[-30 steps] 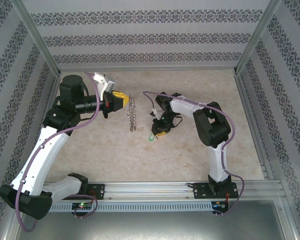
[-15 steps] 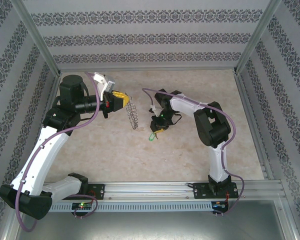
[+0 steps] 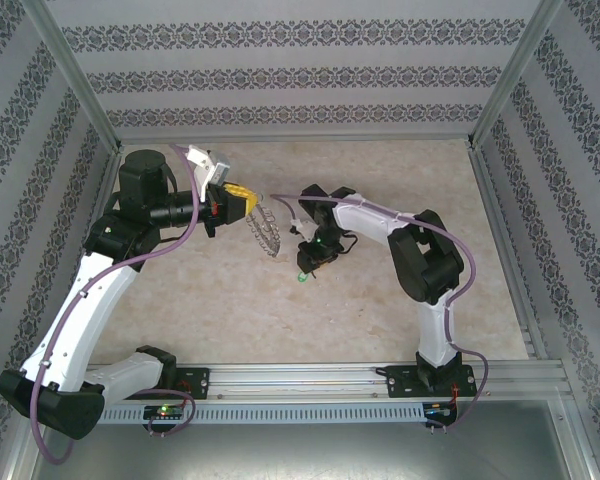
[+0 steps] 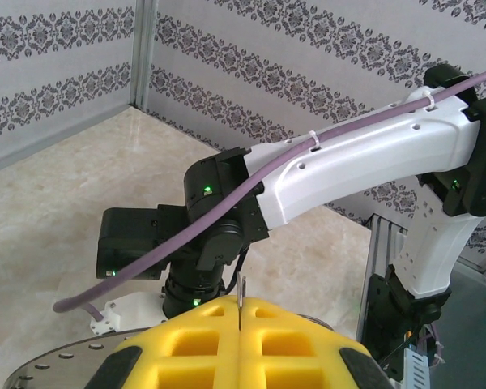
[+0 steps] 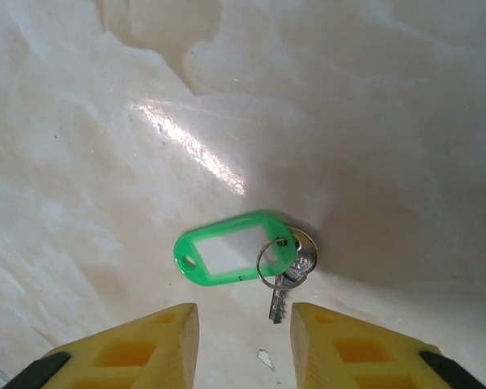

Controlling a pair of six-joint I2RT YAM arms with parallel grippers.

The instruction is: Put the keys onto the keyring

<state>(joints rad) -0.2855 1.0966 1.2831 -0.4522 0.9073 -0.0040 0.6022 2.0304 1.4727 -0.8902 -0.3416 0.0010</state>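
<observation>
My left gripper (image 3: 242,203) is shut on the keyring (image 3: 267,232), which hangs from its yellow fingers above the table. A thin metal edge of the keyring (image 4: 240,292) sticks up between the closed left gripper (image 4: 240,314). The key (image 5: 282,293) is small and silvery, on a little wire loop with a bright green tag (image 5: 227,253). It lies flat on the table just beyond my right gripper (image 5: 244,344), which is open with nothing between its fingers. From above, the green key (image 3: 302,275) sits just below the right gripper (image 3: 311,257), right of the keyring.
The right arm (image 4: 348,162) stretches across the left wrist view, close behind the keyring. Patterned walls (image 3: 300,75) enclose the marble table (image 3: 380,320) on three sides. An aluminium rail (image 3: 310,378) runs along the near edge.
The right gripper has stayed about in place and its jaws have widened. The keyring has swung in the left gripper's hold. The green key stays at about the same spot.
</observation>
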